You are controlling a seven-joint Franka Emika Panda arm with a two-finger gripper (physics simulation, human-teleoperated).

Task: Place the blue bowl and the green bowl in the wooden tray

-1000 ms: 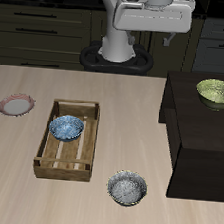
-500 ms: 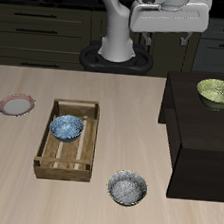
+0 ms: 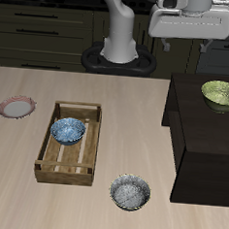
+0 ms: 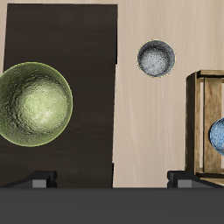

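The blue bowl [image 3: 67,131] [image 4: 219,136] lies inside the wooden tray [image 3: 46,140] [image 4: 197,122], toward its far end. On top of a dark raised block [image 3: 197,142] [image 4: 70,35] rests the green bowl [image 3: 221,94] [image 4: 33,102], upright. My gripper [image 3: 188,39] [image 4: 114,179] hangs high above the table's back, apart from both bowls, and is open with nothing between its fingers. It is above the block's edge, beside the green bowl.
A grey speckled bowl [image 3: 130,193] [image 4: 156,59] sits near the table's front edge, between tray and block. A pink-rimmed plate [image 3: 17,107] lies beyond the tray's other side. The robot's base [image 3: 120,49] stands at the back.
The gripper has travelled sideways, high above the table, from over the middle toward the dark block with the green bowl. The bowls and tray have not moved.
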